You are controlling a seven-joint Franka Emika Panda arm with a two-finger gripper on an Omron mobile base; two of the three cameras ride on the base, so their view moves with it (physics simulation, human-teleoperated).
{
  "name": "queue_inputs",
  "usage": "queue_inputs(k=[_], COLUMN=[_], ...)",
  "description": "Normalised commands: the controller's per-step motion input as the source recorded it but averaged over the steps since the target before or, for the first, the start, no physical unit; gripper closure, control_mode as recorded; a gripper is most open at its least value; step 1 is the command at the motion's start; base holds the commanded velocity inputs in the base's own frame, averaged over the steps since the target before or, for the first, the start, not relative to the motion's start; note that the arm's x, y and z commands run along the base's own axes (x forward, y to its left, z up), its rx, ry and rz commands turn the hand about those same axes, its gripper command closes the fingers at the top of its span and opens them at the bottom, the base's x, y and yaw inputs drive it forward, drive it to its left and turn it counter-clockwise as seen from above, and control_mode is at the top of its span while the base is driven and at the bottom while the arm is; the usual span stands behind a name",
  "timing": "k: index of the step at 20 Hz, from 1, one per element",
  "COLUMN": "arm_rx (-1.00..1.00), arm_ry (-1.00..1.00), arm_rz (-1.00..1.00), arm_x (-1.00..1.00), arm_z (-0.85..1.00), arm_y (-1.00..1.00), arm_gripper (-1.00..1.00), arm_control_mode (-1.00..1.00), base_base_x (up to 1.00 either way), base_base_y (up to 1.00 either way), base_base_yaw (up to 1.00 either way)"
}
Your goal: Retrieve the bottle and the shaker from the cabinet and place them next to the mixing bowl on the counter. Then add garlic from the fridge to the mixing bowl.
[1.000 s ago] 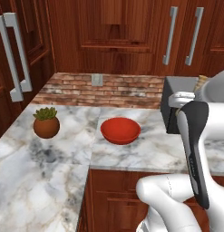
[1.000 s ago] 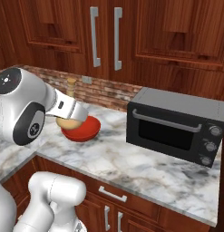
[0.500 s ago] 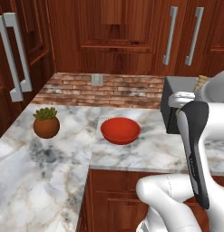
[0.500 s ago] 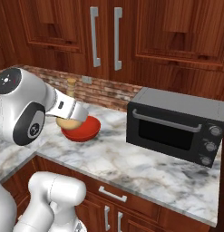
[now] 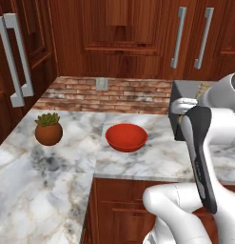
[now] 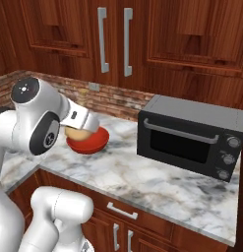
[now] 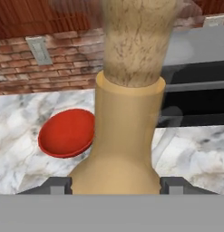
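Only a little change over the last second. Arm shifted slightly in both base views, same layout on the bench (image 5: 43,190), maybe the tiniest easing of the grip at most. Reads like a slow hover or the very start of a set-down, so just a little progress on the task in that stretch.

Tool (image 7: 115,186): about half open, clamped on the round base of the bottle (image 7: 124,136), with a dark fingertip (image 7: 59,186) poking up on either side of it. Held upright along the hand, thin neck pointing up across the camera's view. Also visible as a tan blob under the white hand in the right base view (image 6: 77,133).

Just past it, the bowl (image 7: 67,132): red, nothing inside, sitting on the marble. From the hand camera the bottle lands between the bowl and the microwave (image 6: 192,135), close beside the bowl. Can't tell whether touching the bench yet or hanging just above it.

Further out, potted plant (image 5: 48,132) well off to the left of the bowl, out of the way.

Guessing the bottle drop-off is nearly done; shaker and garlic left after that.
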Motion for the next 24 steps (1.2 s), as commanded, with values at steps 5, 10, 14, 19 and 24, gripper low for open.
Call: queue_inputs(k=[5, 10, 14, 19, 24], arm_rx=[0.01, -0.14, -0.19, -0.17, -0.06], arm_ry=[0.01, -0.09, -0.1, -0.08, 0.03], arm_rz=[0.22, 0.2, 0.18, 0.17, 0.15], arm_x=[0.4, 0.15, 0.04, 0.14, 0.23], arm_z=[-0.17, -0.31, -0.2, -0.14, -0.04], arm_y=[0.0, -0.01, -0.12, -0.2, -0.11], arm_gripper=[1.0, 1.0, 1.0, 1.0, 1.0], arm_control_mode=[-1.0, -1.0, -1.0, -1.0, -1.0], base_base_x=[0.0, 0.0, 0.0, 0.0, 0.0], base_base_y=[0.0, 0.0, 0.0, 0.0, 0.0], base_base_yaw=[0.0, 0.0, 0.0, 0.0, 0.0])
